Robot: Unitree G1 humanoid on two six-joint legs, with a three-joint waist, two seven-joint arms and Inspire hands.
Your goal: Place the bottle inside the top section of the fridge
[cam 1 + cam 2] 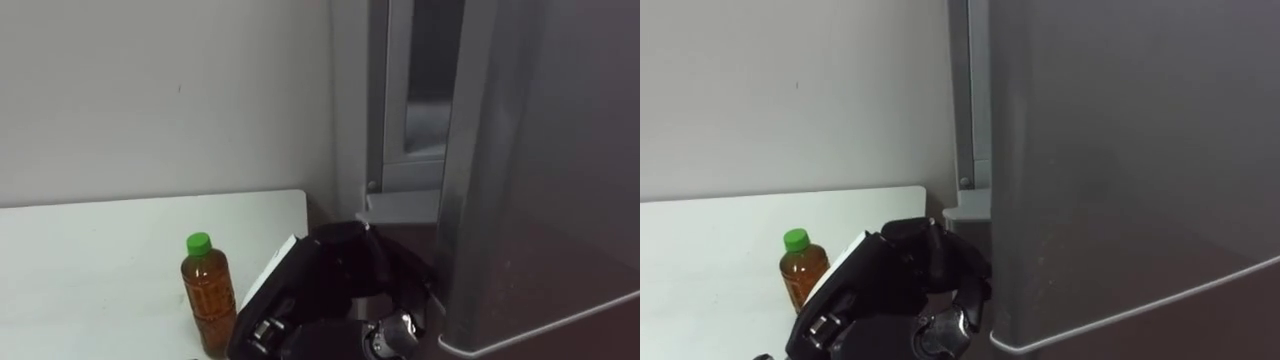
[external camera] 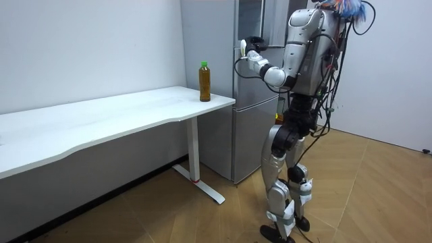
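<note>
Standing on table (image 1: 100, 250), bottle (image 1: 208, 295) left of left hand (image 1: 320, 290), hand at fridge door (image 1: 540, 200)

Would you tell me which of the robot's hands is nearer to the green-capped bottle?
Left. The left hand is raised just right of the bottle, by the edge of the fridge door; where the right hand is cannot be told.

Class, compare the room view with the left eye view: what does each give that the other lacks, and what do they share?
Room view: the robot from shoulders to feet, standing on the wooden floor before the fridge, and the table leg. Left eye view: a close look at the left hand, fingers curled at the edge of the opened upper fridge door. Both: the green-capped bottle upright near the white table's corner beside the fridge.
</note>
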